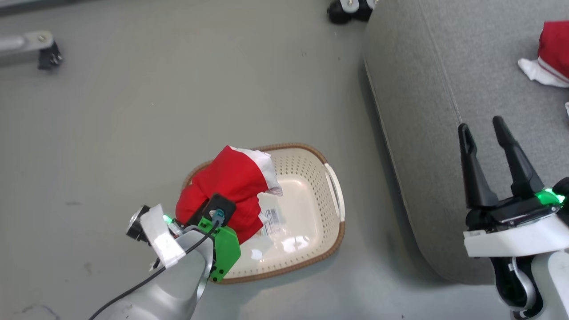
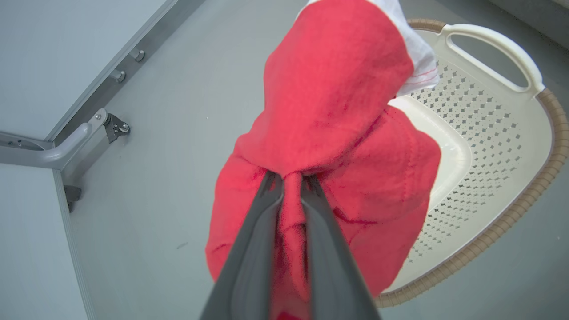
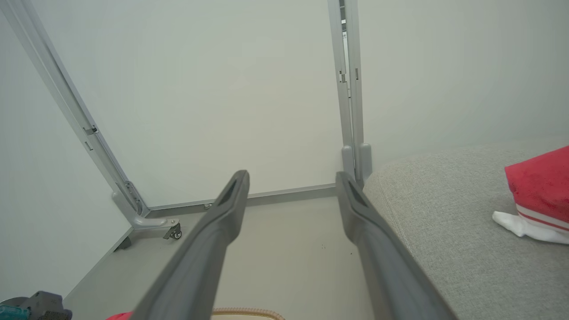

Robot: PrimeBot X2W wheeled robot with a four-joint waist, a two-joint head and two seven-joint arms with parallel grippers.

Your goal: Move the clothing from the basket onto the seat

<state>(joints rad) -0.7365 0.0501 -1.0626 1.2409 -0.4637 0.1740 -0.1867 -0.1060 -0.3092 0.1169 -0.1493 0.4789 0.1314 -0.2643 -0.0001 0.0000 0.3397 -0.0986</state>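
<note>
- A bright red soft fabric garment with a white panel (image 2: 329, 111) is clamped between the two long dark fingers of the left pincer (image 2: 291, 178); a fold of red cloth is pinched at the tips.
- The bunched garment is held over the left part of the small cream perforated plastic basket with a brown woven-look rim (image 1: 306, 173), which is set on the grey floor (image 1: 178, 89). Whether the lower folds touch the basket cannot be told.
- The basket's glossy bottom is exposed, and a label sticker (image 1: 271, 218) is seen on it just beside the cloth.
- The right pincer (image 1: 481, 125) is held with its fingers apart and nothing between them. In the head view it is seen against the large grey woven-fabric sofa cushion (image 1: 444, 133), to the basket's right.
- A second red garment with white and striped trim (image 1: 553, 49) is laid on that cushion, well apart from the basket.
</note>
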